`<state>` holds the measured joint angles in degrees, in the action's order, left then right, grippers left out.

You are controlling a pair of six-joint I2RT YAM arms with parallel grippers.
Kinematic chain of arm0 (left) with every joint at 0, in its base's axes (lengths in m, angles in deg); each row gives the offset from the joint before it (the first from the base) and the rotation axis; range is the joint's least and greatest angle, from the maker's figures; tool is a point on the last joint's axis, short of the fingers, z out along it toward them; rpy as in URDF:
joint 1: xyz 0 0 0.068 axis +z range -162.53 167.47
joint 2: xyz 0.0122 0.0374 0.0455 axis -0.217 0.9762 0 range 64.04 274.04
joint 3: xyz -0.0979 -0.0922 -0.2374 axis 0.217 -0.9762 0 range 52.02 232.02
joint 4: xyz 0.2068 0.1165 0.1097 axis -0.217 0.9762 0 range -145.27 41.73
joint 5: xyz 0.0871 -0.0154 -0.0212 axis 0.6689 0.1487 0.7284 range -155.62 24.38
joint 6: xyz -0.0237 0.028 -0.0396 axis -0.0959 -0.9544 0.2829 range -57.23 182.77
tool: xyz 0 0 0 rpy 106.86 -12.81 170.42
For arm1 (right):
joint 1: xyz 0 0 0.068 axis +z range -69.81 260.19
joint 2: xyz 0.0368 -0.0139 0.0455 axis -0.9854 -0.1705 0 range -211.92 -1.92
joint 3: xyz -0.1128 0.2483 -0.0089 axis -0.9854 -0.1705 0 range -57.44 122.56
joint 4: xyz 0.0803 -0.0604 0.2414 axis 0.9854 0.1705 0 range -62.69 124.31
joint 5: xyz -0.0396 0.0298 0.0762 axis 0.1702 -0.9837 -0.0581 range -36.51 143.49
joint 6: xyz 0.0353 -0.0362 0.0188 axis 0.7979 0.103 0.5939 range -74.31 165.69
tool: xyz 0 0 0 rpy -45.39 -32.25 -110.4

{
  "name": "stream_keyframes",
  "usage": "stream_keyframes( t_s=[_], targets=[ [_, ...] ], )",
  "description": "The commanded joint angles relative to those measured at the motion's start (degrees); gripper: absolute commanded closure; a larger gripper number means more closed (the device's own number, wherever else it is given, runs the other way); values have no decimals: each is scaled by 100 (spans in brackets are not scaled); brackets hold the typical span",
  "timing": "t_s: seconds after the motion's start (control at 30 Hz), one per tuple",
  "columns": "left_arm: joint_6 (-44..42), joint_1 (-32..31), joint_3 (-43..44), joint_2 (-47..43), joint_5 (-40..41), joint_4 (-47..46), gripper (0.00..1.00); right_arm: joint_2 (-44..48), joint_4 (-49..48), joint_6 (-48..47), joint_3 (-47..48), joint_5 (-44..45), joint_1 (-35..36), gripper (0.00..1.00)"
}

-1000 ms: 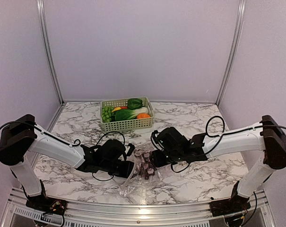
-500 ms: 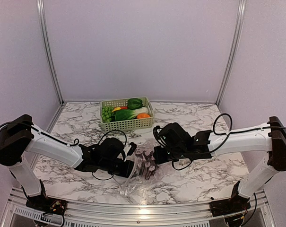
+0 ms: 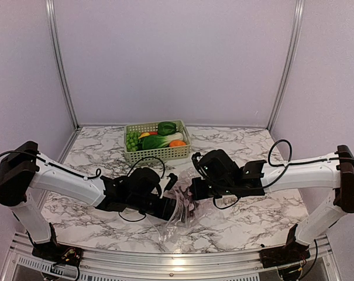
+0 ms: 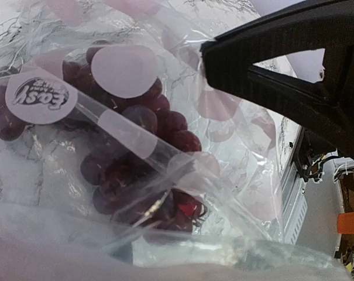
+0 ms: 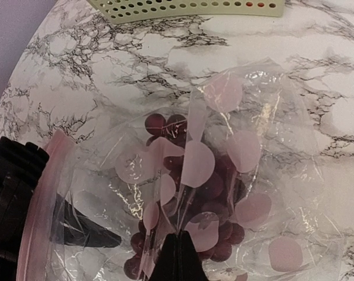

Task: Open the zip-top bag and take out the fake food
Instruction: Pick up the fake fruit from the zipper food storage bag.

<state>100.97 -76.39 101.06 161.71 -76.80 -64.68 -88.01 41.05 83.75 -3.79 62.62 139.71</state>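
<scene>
Centre table: your two arms meet over the large clear crinkly zip-top bag. It lies between them on the white, grey-veined marble-pattern tabletop, with its near end trailing on the surface.

Your right gripper is pinched tight on a fold of the bag's clear film. Its fingertips are together, and the plastic is gathered up to the point where they meet.

Your left gripper stands wide. In its own wrist view one black finger reaches over the film from the upper right. The other finger is hidden behind blurred plastic at the bottom of that view. The right wrist view shows a dark finger shape through the film, just beside the bag's pink zip strip. You cannot tell from these views whether that finger is inside the bag's mouth.

A dark purple plastic grape bunch sits inside the bag, between the two grippers. It shows behind pale round printed patches and a round label.

The other fake food lies in the pale green lattice basket on the far side of the table. It includes green leafy pieces, a green grape cluster, an orange piece, and red and yellow ones. The basket is near the bag but apart from it.
</scene>
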Motion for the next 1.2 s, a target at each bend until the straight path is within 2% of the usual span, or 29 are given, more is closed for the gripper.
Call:
stream_keyframes(
  t_s=[0.0,0.3,0.6,0.7,0.87,1.17],
  targets=[
    [-162,-142,367,303,302,285,36,181,-173,169,-12,100,38,100],
    [-61,-149,740,773,851,312,30,643,-57,403,-313,716,39,100],
    [-213,-171,1271,1106,1273,871,29,403,-7,512,-537,802,34,100],
    [-163,-171,1318,1148,1380,932,34,345,112,496,-507,952,40,100],
    [-99,-163,1265,1070,1566,1099,52,245,321,443,-498,1154,39,100],
    [-27,-35,1088,926,1470,906,64,136,509,391,-552,1254,37,100]
  ],
)
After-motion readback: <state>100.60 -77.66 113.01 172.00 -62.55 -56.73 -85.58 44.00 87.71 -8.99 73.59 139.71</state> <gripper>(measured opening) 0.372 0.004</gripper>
